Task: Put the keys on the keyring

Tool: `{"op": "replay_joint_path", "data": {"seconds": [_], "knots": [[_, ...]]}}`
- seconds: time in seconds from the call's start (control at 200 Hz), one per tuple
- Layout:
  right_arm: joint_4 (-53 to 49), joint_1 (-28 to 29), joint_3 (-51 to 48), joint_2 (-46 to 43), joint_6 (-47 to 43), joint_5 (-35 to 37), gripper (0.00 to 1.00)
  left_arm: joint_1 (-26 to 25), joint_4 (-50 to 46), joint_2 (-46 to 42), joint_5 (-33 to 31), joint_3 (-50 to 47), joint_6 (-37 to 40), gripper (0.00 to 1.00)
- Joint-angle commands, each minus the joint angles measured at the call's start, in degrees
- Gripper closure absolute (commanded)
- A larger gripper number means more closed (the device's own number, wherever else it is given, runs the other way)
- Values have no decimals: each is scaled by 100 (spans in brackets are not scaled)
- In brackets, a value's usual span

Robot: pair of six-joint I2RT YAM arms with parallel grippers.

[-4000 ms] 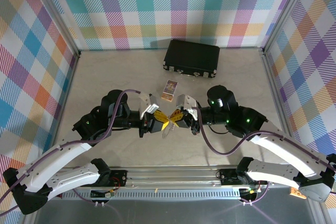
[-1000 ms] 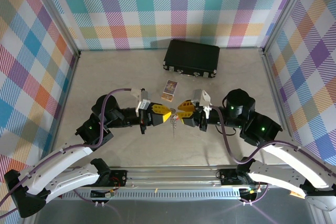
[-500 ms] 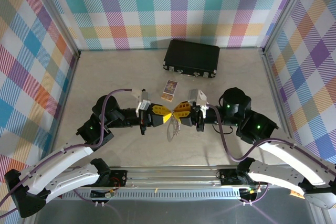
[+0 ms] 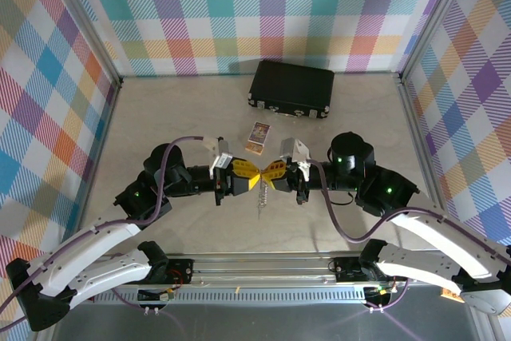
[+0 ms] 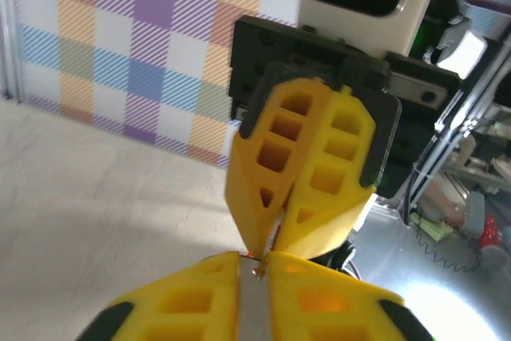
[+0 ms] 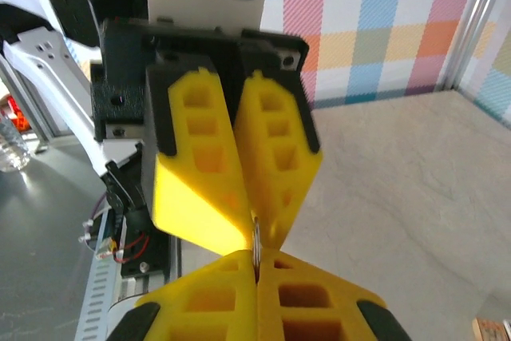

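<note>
Meeting tip to tip high above the bench (image 4: 160, 117), the left claw (image 4: 253, 174) and right claw (image 4: 267, 174) are each pinched fully together on a thin sliver of grey metal. I take that for the keyring (image 4: 260, 196), which dangles edge-on below the tips; the key and its red tag I can't make out. The risk is a tug-of-war: if the arms pull apart or twist unevenly, the metal could slip from one pinch and drop. The bench is pale and matt, with a black case (image 4: 291, 88) and small card (image 4: 258, 136) further back, and bright checked walls (image 4: 271, 5) around.
</note>
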Motion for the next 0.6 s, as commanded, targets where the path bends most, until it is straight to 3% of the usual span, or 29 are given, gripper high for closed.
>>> {"op": "replay_joint_path", "data": {"seconds": [0.0,0.24,0.595], "knots": [[-459,40,417,116,-329,-16,100,-7,-1134,-50,-326,613,526,76],[-987,50,723,454,-572,-353,100,1,-2670,321,209,1354,1024,74],[-1064,66,774,567,-612,-680,100,1,-2607,688,537,1486,1184,76]]}}
